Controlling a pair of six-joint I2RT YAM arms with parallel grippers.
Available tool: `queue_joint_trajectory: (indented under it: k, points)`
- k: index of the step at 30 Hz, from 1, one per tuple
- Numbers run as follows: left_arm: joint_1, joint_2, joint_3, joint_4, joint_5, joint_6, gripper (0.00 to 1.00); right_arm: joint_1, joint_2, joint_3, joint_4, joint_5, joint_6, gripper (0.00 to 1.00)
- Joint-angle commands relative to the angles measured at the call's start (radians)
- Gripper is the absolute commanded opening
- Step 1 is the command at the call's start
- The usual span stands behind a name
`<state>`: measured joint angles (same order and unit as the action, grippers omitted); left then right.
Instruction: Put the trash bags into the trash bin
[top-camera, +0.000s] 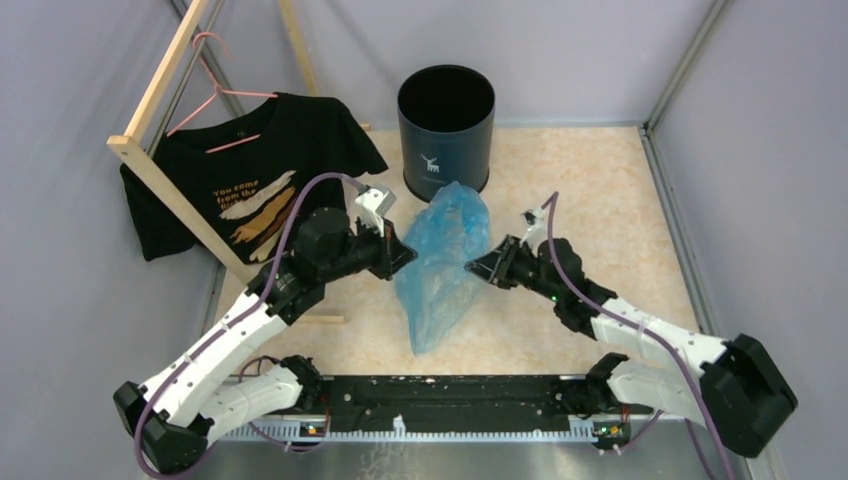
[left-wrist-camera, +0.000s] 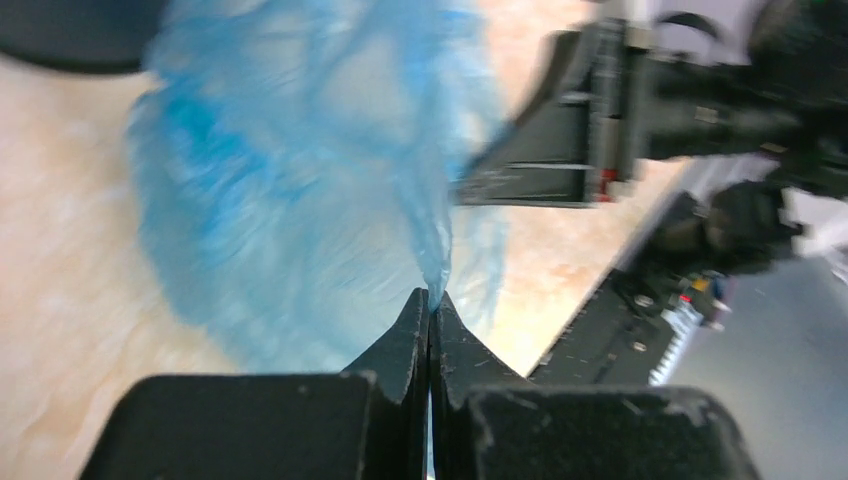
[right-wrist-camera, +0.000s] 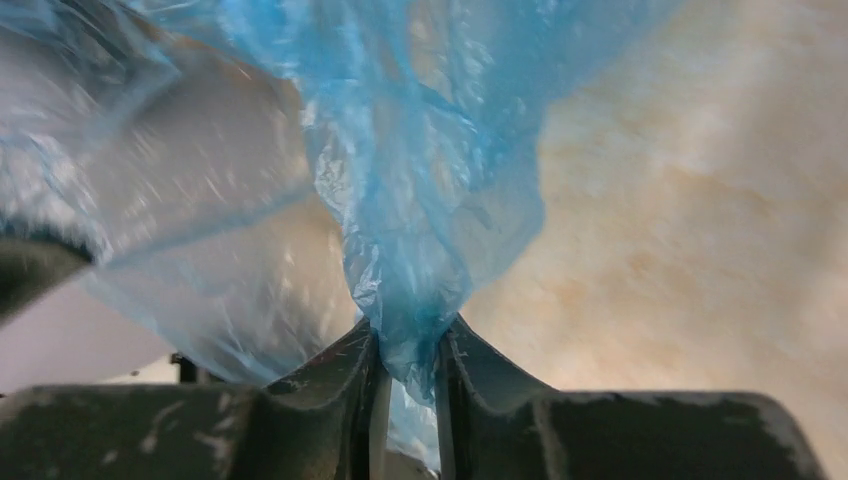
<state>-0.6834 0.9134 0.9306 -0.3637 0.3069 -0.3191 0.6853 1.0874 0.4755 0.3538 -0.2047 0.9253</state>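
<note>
The light-blue translucent trash bag (top-camera: 442, 262) hangs stretched between both grippers in front of the dark round trash bin (top-camera: 446, 127), its tail drooping toward the near edge. My left gripper (top-camera: 410, 256) is shut on the bag's left edge; in the left wrist view a thin fold of the bag (left-wrist-camera: 300, 180) runs into the closed tips of that gripper (left-wrist-camera: 430, 297). My right gripper (top-camera: 472, 266) is closing on the bag's right edge; the right wrist view shows the gripper (right-wrist-camera: 405, 335) with a bunched wad of the bag (right-wrist-camera: 420, 200) pinched between the jaws.
A black T-shirt (top-camera: 255, 175) hangs on a pink hanger (top-camera: 205, 85) from a wooden rack (top-camera: 165, 150) at the back left. Grey walls enclose the beige tabletop (top-camera: 600, 200). A black rail (top-camera: 450, 400) runs along the near edge.
</note>
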Motion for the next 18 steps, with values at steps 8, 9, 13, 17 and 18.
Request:
queue_joint_trajectory:
  k: [8, 9, 13, 17, 18]
  points:
    - [-0.002, -0.066, -0.078, -0.131, -0.331, -0.065, 0.00, 0.007, -0.524, -0.214, -0.559, 0.248, -0.085, 0.00]
    - [-0.003, -0.069, -0.074, -0.112, -0.317, -0.065, 0.00, 0.006, -0.550, -0.207, -0.579, 0.257, -0.091, 0.00]
    - [-0.002, -0.036, 0.024, 0.000, -0.195, -0.033, 0.00, 0.000, -0.538, -0.034, -0.693, 0.370, -0.210, 0.00]
    - [-0.002, 0.103, 0.389, -0.015, -0.083, 0.054, 0.00, -0.026, -0.323, 0.464, -0.946, 0.545, -0.494, 0.00]
    - [-0.002, 0.141, 0.500, -0.037, -0.052, 0.074, 0.00, -0.027, -0.266, 0.639, -1.016, 0.573, -0.559, 0.00]
